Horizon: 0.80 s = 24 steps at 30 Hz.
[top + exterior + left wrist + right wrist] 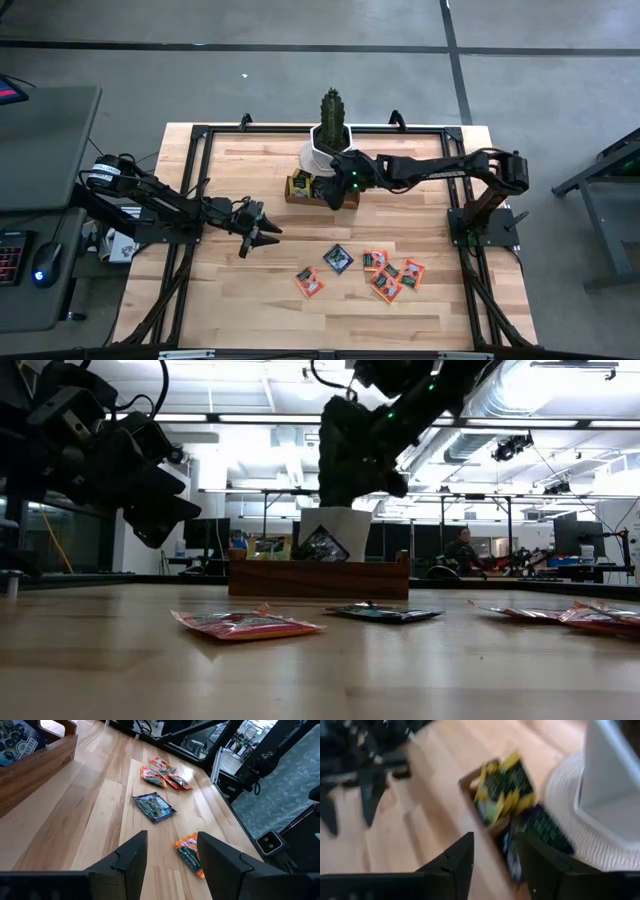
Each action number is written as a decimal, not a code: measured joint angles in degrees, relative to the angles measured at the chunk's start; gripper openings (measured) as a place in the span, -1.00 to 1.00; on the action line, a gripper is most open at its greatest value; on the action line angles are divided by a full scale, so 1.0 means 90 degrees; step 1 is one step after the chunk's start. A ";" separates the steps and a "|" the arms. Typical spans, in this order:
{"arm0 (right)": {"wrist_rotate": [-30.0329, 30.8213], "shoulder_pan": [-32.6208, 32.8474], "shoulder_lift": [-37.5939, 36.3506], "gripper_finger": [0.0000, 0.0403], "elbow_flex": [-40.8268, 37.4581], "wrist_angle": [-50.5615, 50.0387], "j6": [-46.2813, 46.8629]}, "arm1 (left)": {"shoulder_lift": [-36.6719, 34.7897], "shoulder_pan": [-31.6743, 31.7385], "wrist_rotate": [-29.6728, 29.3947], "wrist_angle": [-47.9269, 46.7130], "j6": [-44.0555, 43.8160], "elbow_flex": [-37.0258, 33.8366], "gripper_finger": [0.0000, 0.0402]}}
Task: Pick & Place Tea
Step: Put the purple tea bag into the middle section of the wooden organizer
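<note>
At the far left of the high view a grey desk (45, 150) stands beside the counter (250, 320), carrying a keyboard (10, 255) and a mouse (42, 268). From that side the left arm reaches in, and its left pincer (262, 233) hangs over the counter's left-centre, fingers spread with nothing between them; its wrist view shows an orange-red sachet on the wood below, seen through the gap.

Right of it, in the lower middle of the frame, loose tea sachets lie flat on the wood: an orange-red sachet (310, 281), then a dark blue-black sachet (338, 259), well apart from each other. Further right comes a cluster of orange-red sachets (392, 274), some of them touching or overlapping.

In the upper middle sits the brown wooden tray (300, 192), holding yellow-green sachets (502, 790) in one compartment and dark sachets (540, 827) in the next one. A white pot (318, 153) with a green cactus-like plant (332, 108) stands just behind the tray.

The right pincer (335, 190) hovers directly over the tray, its arm stretching in from the right edge of the counter. Its fingers stand apart and grip nothing.

In the low view a person (462, 550) sits far back in the room.
</note>
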 joint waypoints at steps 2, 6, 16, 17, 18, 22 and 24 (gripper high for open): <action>-0.0017 0.0151 -0.0140 -0.37 0.0000 -0.0334 0.0110 | 0.0000 0.0000 -0.0016 -0.0003 0.0000 0.0000 -0.15; 0.0051 0.0555 -0.0330 -0.71 0.0002 -0.0719 0.0186 | 0.0000 -0.0002 -0.0245 -0.0021 -0.0024 0.0015 -0.15; 0.0685 0.1661 -0.0274 -0.98 -0.0138 -0.1634 0.0875 | 0.0002 -0.0022 -0.0270 -0.1070 0.0155 0.0844 -0.15; 0.0618 0.1758 -0.0274 -0.99 -0.0218 -0.1548 0.0944 | 0.0002 -0.0022 -0.0309 -0.1285 0.0231 0.0975 -0.15; 0.0546 0.1862 -0.0274 -0.99 -0.0306 -0.1419 0.1003 | 0.0004 -0.0022 -0.0355 -0.1529 0.0287 0.1100 -0.15; 0.0561 0.2344 -0.0272 -0.99 -0.0780 -0.1011 0.1484 | 0.0007 -0.0022 -0.0488 -0.2382 0.0317 0.1567 -0.15; 0.0735 0.2600 -0.0269 -0.99 -0.1011 -0.0528 0.1706 | 0.0007 -0.0029 -0.0489 -0.2637 0.0333 0.1708 -0.15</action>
